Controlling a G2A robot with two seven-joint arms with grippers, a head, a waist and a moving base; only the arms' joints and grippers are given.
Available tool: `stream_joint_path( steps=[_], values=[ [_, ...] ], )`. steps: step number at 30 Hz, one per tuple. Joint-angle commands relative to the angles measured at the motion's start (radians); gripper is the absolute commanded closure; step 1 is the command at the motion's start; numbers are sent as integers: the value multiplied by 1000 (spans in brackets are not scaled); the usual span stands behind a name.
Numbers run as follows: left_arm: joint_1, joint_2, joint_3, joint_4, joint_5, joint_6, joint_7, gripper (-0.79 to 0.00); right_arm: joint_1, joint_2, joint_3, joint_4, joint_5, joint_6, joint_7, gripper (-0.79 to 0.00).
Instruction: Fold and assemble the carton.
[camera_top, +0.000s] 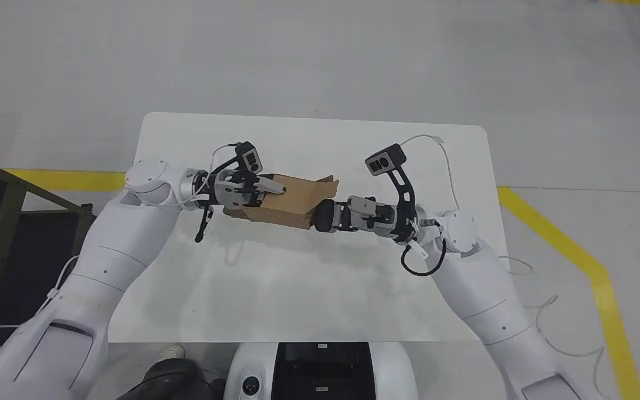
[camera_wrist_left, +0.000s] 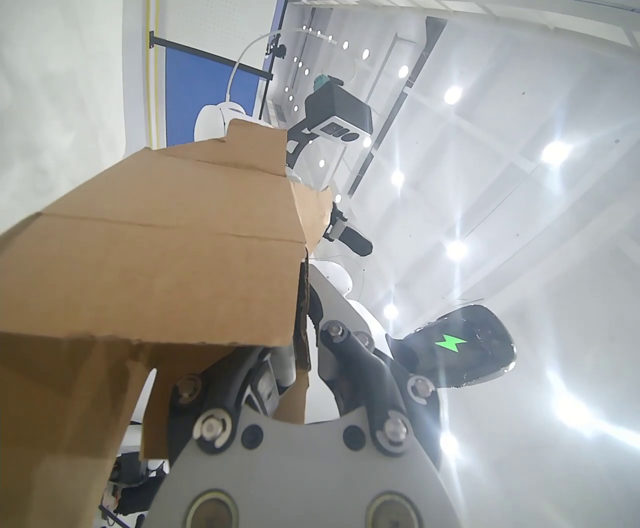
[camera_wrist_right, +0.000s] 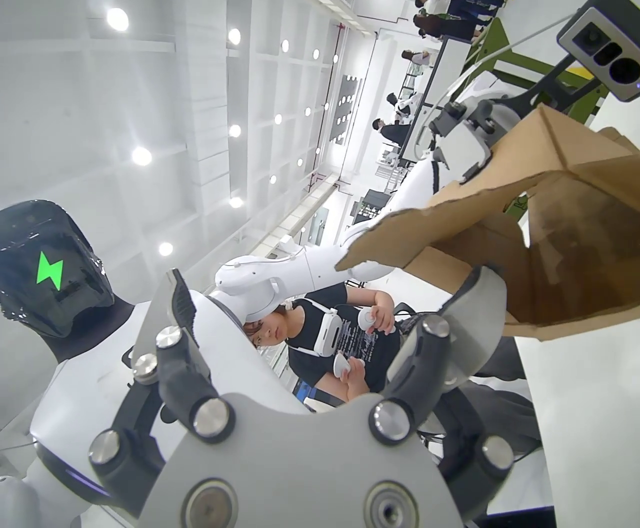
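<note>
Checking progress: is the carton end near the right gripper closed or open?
Open: the carton shows its hollow inside in the right wrist view, flaps loose.

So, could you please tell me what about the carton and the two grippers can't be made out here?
1. Hold of the left gripper on the carton: left wrist view, cardboard covers it; top view, too small.
2. Carton's underside: top view, hidden by its own upper panels.
3. Carton's full shape: both wrist views, cut off by the picture edge.
4. Whether the open right gripper touches the carton: right wrist view, the gripper itself covers the spot.
</note>
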Motion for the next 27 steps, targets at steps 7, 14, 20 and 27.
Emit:
stream_joint_path(
  steps=[7, 14, 20, 27],
  values=[
    [1, -5, -19, 28, -2, -6, 4, 0, -6, 3, 32, -4, 13, -22, -6, -785],
    [8, -6, -29, 25, 12, -5, -17, 0, 6, 5, 61, 16, -6, -29, -39, -785],
    [11, -9, -41, 25, 12, -3, -6, 0, 25, -2, 30, 28, -13, -13, -29, -785],
    [14, -14, -61, 39, -5, -2, 49, 0, 10, -6, 7, 12, 4, -3, 7, -785]
  ],
)
